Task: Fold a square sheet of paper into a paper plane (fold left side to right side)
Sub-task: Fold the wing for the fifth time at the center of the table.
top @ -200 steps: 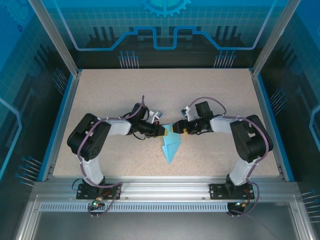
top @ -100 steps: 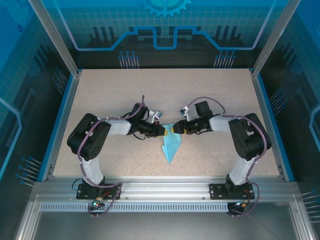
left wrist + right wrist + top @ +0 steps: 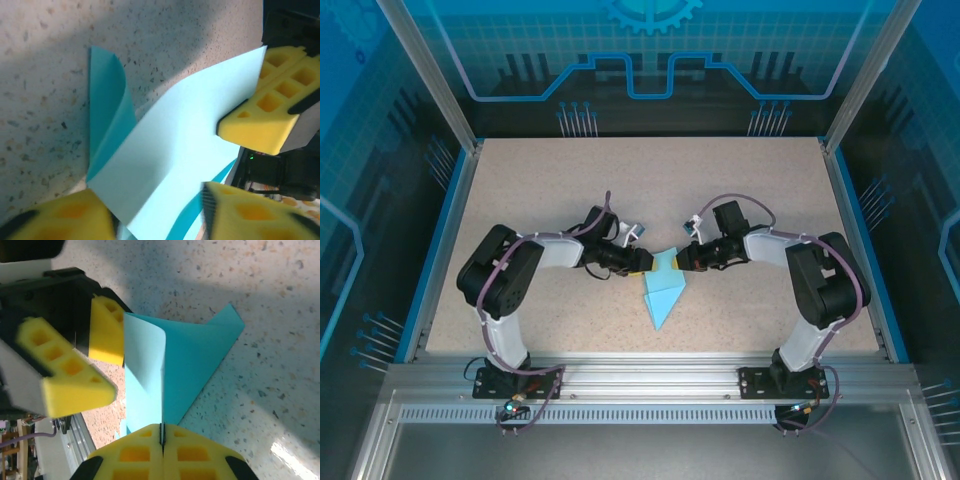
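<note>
Middle of the speckled beige table (image 3: 520, 200), a touch toward its near edge, lay the thin light-blue paper plane (image 3: 663, 292), a kite-shaped fold with its tip aimed at that edge. The right gripper (image 3: 161, 434) was pinched tight on a raised flap at the wide end. The left gripper (image 3: 644, 261) stood just beside it, jaws apart around the lifted layer, gripping nothing. To do this well, I'd say: carry the flap low across to the right, match the edges, then press along the centre crease before releasing.
</note>
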